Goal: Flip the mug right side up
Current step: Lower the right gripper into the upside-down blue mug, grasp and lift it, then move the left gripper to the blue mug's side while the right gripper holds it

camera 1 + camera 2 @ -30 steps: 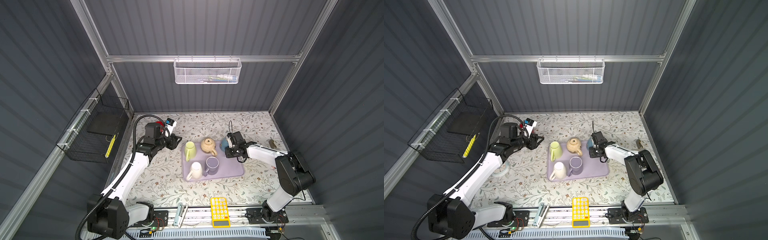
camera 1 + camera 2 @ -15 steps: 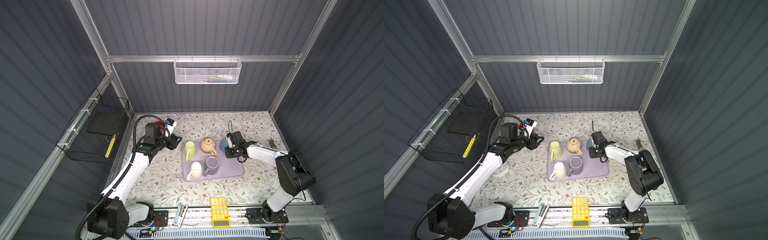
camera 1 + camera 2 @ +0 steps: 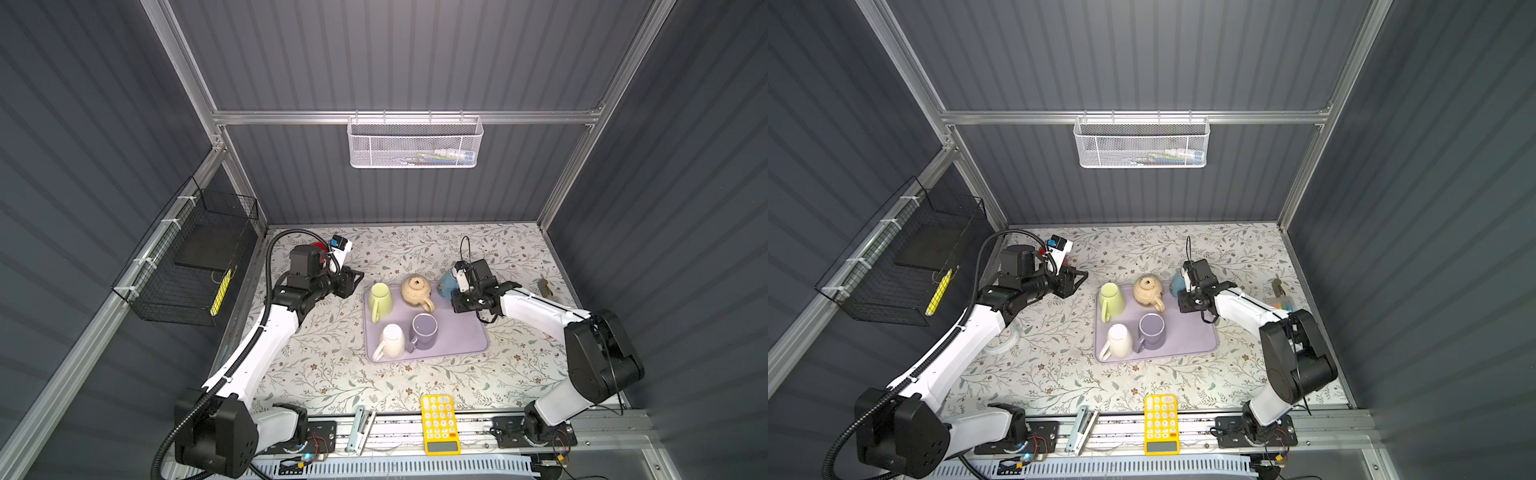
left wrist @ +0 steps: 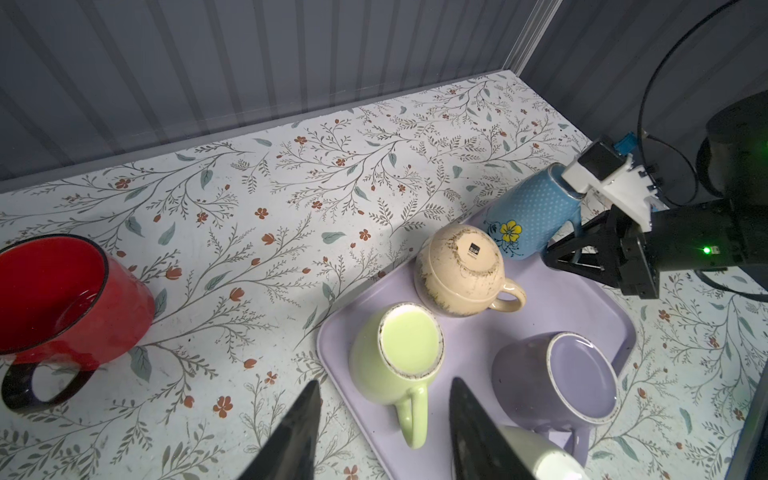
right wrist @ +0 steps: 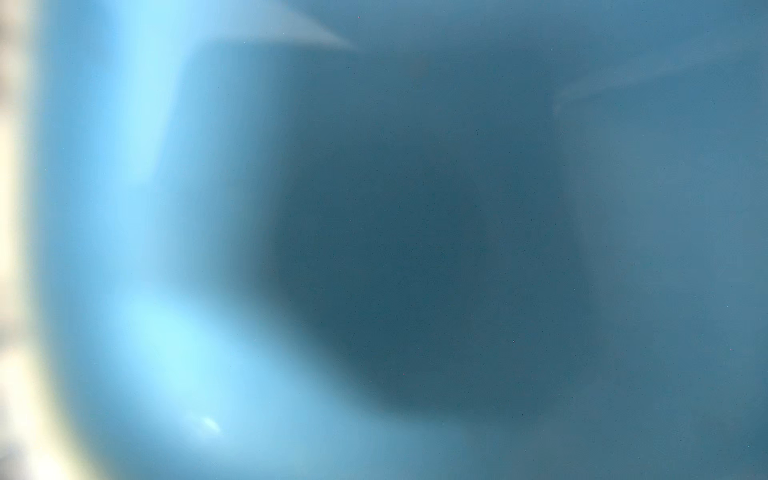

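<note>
Right gripper (image 4: 552, 252): jaws drawn nearly together on the blue mug (image 4: 532, 212). We cannot see which part of the mug they clamp. The mug is tilted at the far right corner of the lavender tray (image 3: 465, 345), with its lower end by the tray edge. We cannot tell whether it touches the tray. The right wrist view is filled with blurred blue surface and gives no further detail. In both top views the mug shows as a blue patch just beside the gripper's camera mount.

Left gripper (image 4: 385, 381): jaws partly apart and holding nothing. It hovers at the left edge of the tray. In the left wrist view the handle of the green mug (image 4: 395, 357) shows between its fingers (image 4: 299, 436).

On the tray, the green mug, the beige mug (image 4: 457, 266) and the purple mug (image 4: 557, 382) all sit base up. The white mug (image 3: 392, 340) lies beside the purple one, and we cannot read its orientation with confidence.

A red mug (image 4: 62, 299) rests on the desk (image 3: 332, 374), off the tray to the left, with its mouth in view.
</note>
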### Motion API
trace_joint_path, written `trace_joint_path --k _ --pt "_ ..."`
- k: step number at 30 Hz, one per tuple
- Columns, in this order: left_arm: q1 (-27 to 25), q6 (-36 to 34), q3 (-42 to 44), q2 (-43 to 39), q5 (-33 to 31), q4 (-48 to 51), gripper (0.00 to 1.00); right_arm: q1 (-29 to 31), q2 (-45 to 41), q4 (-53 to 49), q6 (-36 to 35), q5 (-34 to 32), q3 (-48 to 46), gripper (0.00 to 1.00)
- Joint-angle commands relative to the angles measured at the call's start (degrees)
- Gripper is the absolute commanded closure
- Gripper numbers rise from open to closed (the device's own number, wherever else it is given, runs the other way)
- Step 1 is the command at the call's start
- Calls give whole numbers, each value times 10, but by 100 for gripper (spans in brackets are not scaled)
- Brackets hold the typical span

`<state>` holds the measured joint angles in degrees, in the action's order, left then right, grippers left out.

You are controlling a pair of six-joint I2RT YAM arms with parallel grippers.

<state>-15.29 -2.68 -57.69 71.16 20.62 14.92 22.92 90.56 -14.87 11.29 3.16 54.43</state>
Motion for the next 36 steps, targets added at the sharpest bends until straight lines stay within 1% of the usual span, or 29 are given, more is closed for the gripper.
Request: trace_joint_path --k 1,2,3,5,8,9,12,14,18,19,25,30,36 --pt "1 7 -9 7 -12 4 50 -10 -29 33 -6 26 2 97" --pt "1 5 -13 7 -13 9 50 -11 -32 36 -6 32 0 97" --pt "1 4 -17 5 -34 13 50 -15 -36 42 -5 41 -2 97" --pt "1 11 -21 3 -33 13 50 -18 -44 54 -1 59 -6 97" --pt "1 42 -15 1 -22 -2 50 -27 -58 74 6 89 -15 98" --pt "0 56 -8 -1 -3 -14 50 -30 -64 84 9 101 -20 98" --pt "0 95 11 -6 19 -50 51 -41 -84 109 16 136 -36 98" --pt "0 114 18 -7 31 -65 51 -46 -93 117 17 148 -44 98" --pt "-1 127 18 -1 39 -67 51 -53 -106 132 15 155 -56 98" --pt "-2 129 19 -2 41 -69 51 -53 -110 138 17 179 -58 98" --pt "-11 155 32 -12 51 -94 50 -57 -131 171 30 216 -72 98" --pt "-27 179 41 -4 68 -127 45 -60 -153 196 42 247 -78 98" --pt "-41 215 57 4 87 -195 44 -65 -175 233 66 292 -85 99"
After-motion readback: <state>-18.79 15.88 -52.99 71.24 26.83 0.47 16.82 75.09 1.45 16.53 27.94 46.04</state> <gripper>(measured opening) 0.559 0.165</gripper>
